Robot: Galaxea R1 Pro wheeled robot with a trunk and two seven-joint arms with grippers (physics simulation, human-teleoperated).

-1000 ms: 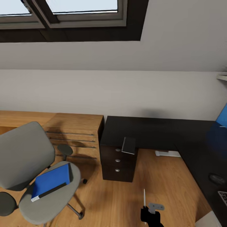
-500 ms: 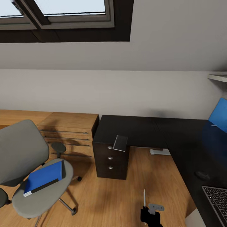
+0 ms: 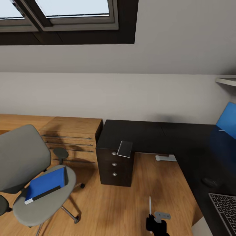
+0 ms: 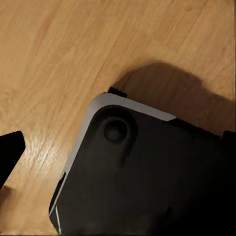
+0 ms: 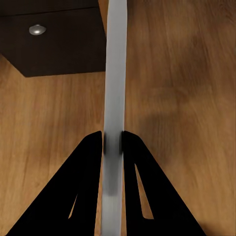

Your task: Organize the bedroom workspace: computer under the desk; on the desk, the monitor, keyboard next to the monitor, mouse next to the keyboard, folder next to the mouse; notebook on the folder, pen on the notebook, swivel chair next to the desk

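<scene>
The robot had turned its head and body a bit to the right over the last second, so the whole room slid left in the head view, and then it nearly stopped. More of the keyboard (image 3: 225, 206) came into sight on the desk (image 3: 147, 132), with the mouse (image 3: 209, 182) lying just past it. The right gripper (image 5: 112, 140) was pinching the pen (image 5: 114, 93), its two fingers pressed tight on each side, and the pen pointed up over the wooden floor (image 3: 131, 203). I could not tell if the left gripper was spread or pressed together. The folder (image 3: 46, 184) lay on the seat of the swivel chair (image 3: 23, 157), well away from the desk. The notebook (image 3: 125, 148) sat on the desk corner above the drawers. The pen goes on last, so I think the folder needed to move first.
</scene>
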